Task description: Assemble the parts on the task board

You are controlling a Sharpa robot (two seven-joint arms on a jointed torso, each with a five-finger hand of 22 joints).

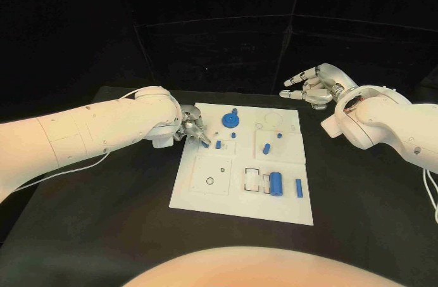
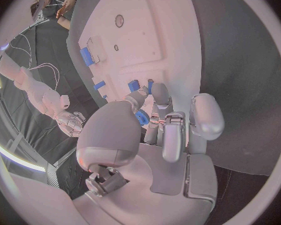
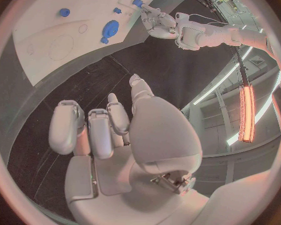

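Parts lie on the task board (image 1: 242,201); the left hand (image 1: 192,130) pinches a small blue part (image 2: 142,117) at its fingertips, while the right hand (image 1: 314,85) hangs empty beyond it, fingers loosely curled apart.

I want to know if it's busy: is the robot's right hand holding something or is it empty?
Empty. The right hand hangs over the black table beside the task board, fingers curled in around nothing.
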